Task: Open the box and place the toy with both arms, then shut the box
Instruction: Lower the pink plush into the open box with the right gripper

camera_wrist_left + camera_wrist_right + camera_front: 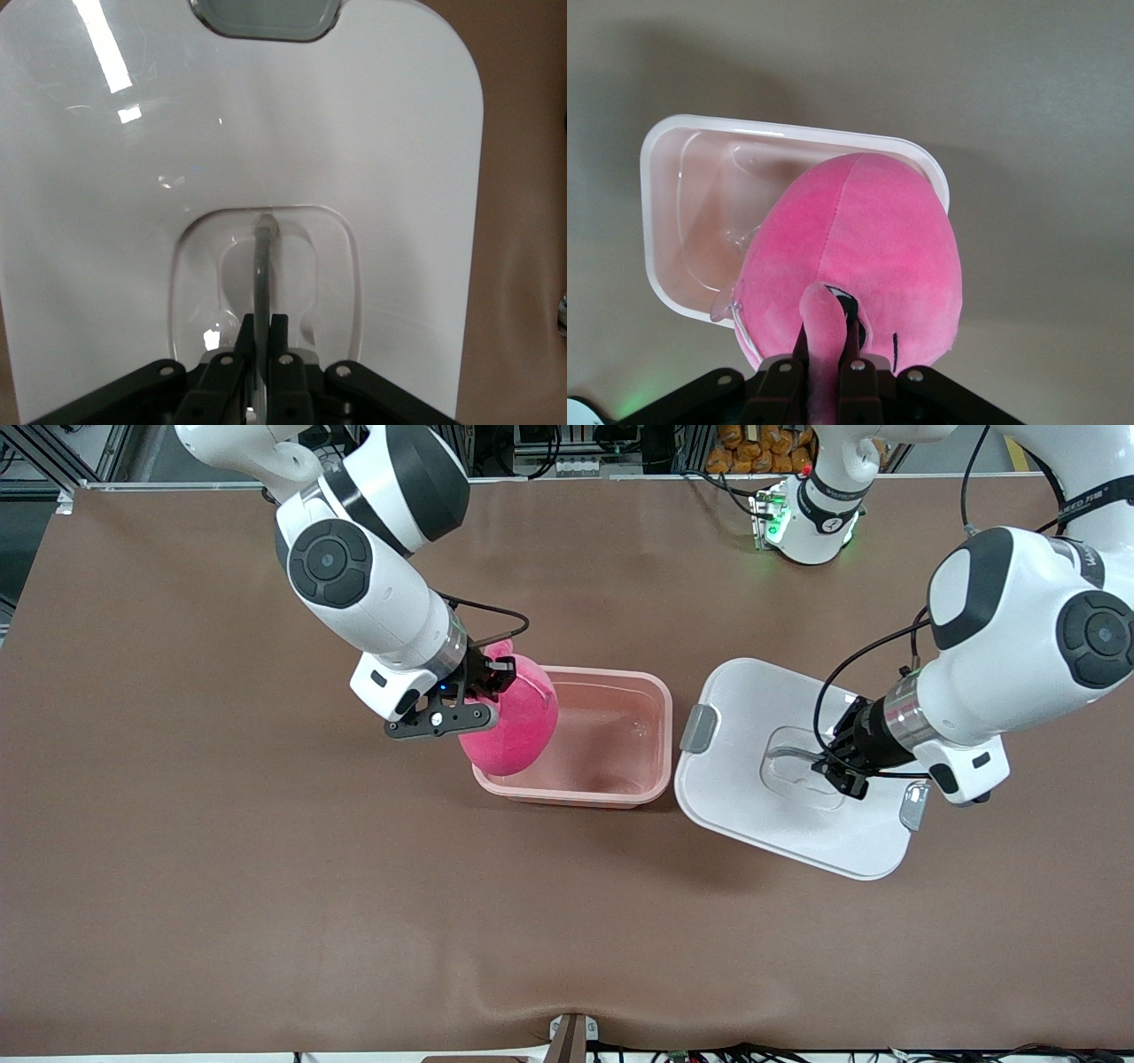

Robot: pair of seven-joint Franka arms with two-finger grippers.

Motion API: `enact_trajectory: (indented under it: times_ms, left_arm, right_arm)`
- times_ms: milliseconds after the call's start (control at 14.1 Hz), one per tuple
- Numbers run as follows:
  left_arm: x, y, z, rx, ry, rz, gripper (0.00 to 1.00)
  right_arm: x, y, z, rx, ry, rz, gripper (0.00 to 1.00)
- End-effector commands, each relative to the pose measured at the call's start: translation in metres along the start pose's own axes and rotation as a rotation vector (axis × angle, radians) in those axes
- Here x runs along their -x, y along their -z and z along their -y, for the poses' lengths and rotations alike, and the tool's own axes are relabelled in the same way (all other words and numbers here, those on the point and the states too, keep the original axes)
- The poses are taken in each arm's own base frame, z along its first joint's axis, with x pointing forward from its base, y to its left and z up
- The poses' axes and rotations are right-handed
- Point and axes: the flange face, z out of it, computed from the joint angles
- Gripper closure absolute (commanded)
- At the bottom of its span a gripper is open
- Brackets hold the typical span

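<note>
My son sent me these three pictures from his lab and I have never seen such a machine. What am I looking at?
Two white jointed robot arms work at a brown table. The big picture looks down from across the table; each of the two others comes from a camera on one arm's wrist.

The right gripper is shut on a hot-pink plush toy, held over the open translucent pink plastic tub.

The left gripper is shut on the clear handle of the tub's white lid, which is held above the table beside the tub, toward the left arm's end.
</note>
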Motion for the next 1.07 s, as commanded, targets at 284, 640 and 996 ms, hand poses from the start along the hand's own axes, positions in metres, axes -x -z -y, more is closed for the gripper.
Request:
enact_trajectory:
  times_ms: [284,640,996]
  left_arm:
    - [0.005,-0.002,0.006,-0.023,0.128,0.016,1.00]
    - [0.008,-0.006,0.006,-0.030,0.126,0.014,1.00]
    - [0.009,-0.007,0.007,-0.032,0.124,0.014,1.00]
  right_arm:
    - [0.003,-0.029,0.029,-0.007,-0.059,0.025,1.00]
    - [-0.002,-0.056,0.030,0.016,-0.063,0.054,1.00]
    - [-0.009,-0.086,0.031,0.035,-0.068,0.073,1.00]
